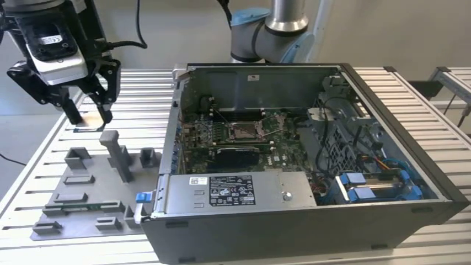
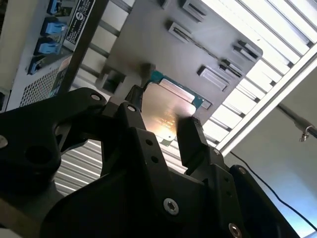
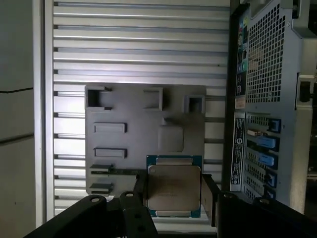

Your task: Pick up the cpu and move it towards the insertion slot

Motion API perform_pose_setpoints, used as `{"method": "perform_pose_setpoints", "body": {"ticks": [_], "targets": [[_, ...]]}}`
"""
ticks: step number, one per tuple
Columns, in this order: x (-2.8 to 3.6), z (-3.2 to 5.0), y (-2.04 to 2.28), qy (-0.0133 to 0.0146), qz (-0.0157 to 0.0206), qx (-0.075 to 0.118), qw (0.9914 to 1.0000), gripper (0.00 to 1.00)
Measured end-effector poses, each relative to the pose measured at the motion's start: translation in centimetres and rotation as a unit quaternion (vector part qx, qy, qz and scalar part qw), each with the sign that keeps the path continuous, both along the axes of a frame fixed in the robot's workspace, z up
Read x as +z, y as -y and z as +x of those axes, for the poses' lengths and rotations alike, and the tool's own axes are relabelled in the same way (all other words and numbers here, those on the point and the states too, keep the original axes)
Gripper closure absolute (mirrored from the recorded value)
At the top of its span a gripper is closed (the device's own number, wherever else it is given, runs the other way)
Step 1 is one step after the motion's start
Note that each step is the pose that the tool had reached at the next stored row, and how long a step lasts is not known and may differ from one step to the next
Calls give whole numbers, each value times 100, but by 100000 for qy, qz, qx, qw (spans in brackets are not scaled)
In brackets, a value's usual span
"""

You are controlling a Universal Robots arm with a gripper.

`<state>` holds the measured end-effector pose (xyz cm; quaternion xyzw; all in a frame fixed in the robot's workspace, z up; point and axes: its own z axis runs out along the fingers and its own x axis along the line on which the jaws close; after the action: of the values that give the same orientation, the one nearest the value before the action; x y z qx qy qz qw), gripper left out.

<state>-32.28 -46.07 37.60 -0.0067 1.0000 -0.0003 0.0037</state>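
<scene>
The cpu is a thin square chip with a silvery face, held just above the far end of the grey fixture plate. My gripper is shut on it, one black finger on each side. In both wrist views the cpu sits between the fingers, and its metal face and teal-edged border show. The insertion slot, a silver-framed square socket on the green board, lies inside the open computer case, well to the exterior view's right of the gripper.
The fixture plate carries several grey blocks and a tall post. The case wall stands between the gripper and the socket. A black rectangle lies just in front of the socket. Cables and blue drive parts fill the case's right side.
</scene>
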Motion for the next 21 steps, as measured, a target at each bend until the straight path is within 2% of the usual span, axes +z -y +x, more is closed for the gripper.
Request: {"method": "perform_pose_setpoints", "body": {"ticks": [21], "targets": [[0,595,0,-52,1,778,99997,100]]}}
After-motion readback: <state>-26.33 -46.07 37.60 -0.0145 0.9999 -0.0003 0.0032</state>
